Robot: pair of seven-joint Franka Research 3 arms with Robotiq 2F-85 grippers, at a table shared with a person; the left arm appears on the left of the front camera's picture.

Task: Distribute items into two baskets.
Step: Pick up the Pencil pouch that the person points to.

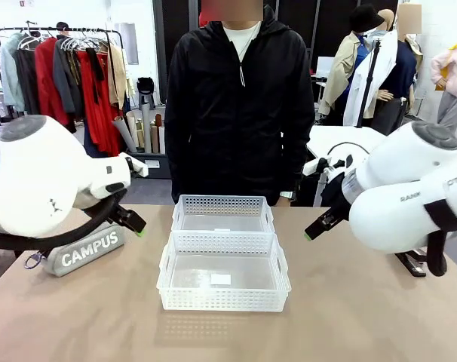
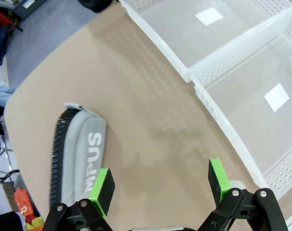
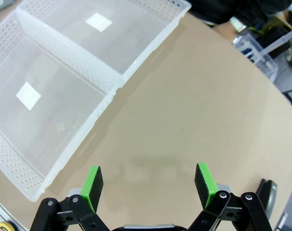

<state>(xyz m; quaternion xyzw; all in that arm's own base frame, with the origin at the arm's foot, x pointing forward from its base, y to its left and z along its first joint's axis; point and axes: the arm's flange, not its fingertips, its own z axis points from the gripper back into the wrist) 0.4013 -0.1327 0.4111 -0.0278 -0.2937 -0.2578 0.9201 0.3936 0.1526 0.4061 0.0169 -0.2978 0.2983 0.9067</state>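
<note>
Pouch [image 1: 85, 253] left, stapler [image 1: 411, 264] seemingly right

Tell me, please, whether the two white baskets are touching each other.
Touching. The right wrist view shows the near basket and the far basket with rims pressed together along their shared side, no gap between them.

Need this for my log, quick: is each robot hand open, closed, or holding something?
Left hand: open, holding nothing, near the pouch.
Right hand: open, holding nothing, over the table.
</note>
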